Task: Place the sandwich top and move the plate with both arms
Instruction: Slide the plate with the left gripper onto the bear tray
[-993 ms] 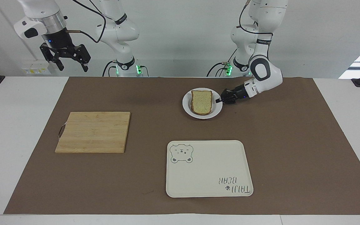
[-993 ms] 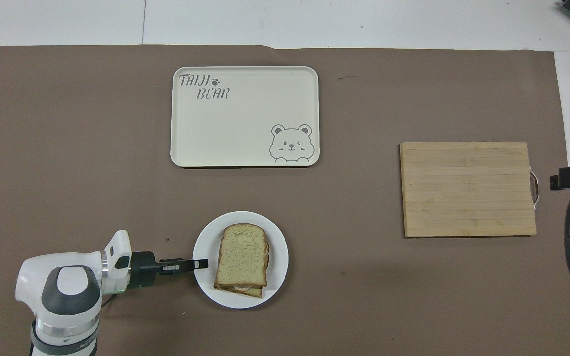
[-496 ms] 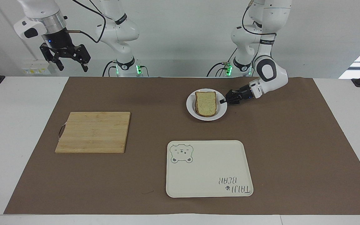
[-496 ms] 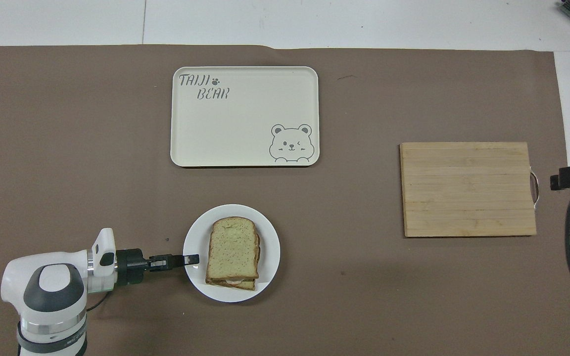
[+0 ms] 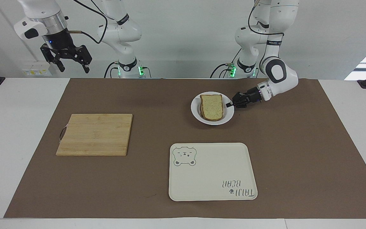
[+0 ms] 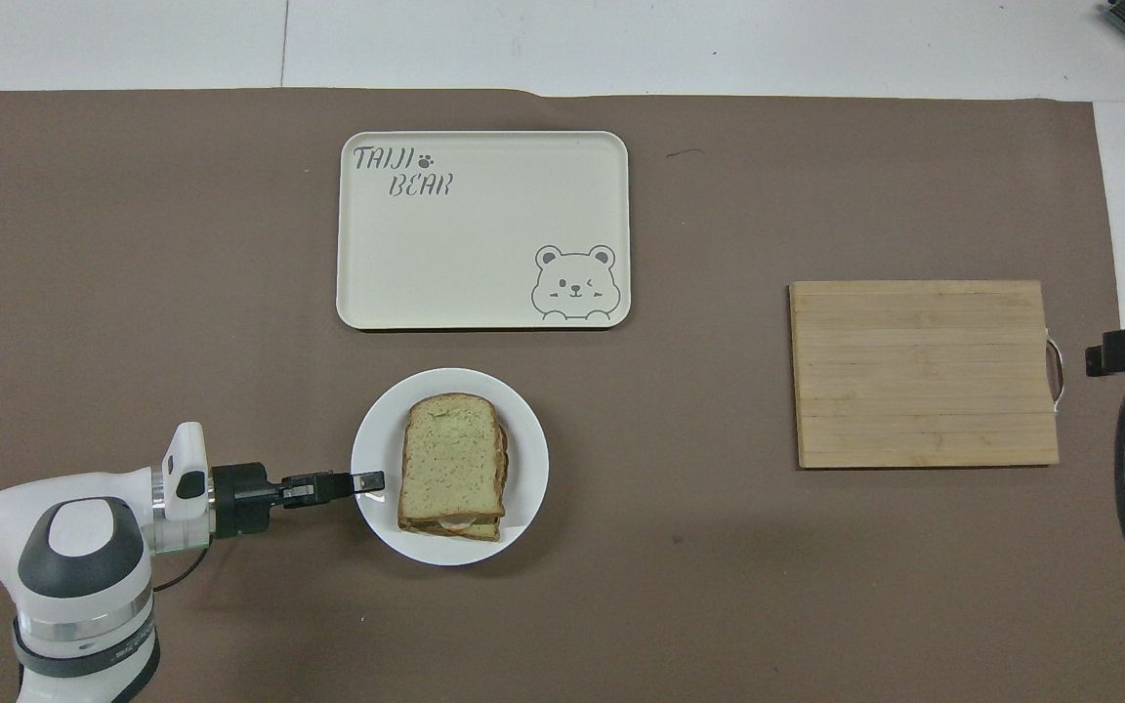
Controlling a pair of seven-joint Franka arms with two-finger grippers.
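The white plate (image 5: 229, 117) (image 6: 525, 469) carries a stacked sandwich. The sandwich top (image 5: 212, 106) (image 6: 450, 454), a speckled tan slice with a brown crust, lies on the lower slice. My left gripper (image 5: 229, 104) (image 6: 373, 480) is shut on the plate's rim at the edge toward the left arm's end of the table. My right gripper (image 5: 72, 67) is open and empty. It waits high above the table edge at the right arm's end, by the robots.
A cream tray with a bear drawing (image 5: 212, 171) (image 6: 482, 229) lies farther from the robots than the plate, a short gap apart. A wooden cutting board (image 5: 94, 134) (image 6: 924, 374) lies toward the right arm's end. Brown paper covers the table.
My left gripper has carried the plate with the sandwich away from the robots, toward the tray, and a little toward the left arm's end. The right arm has not moved.
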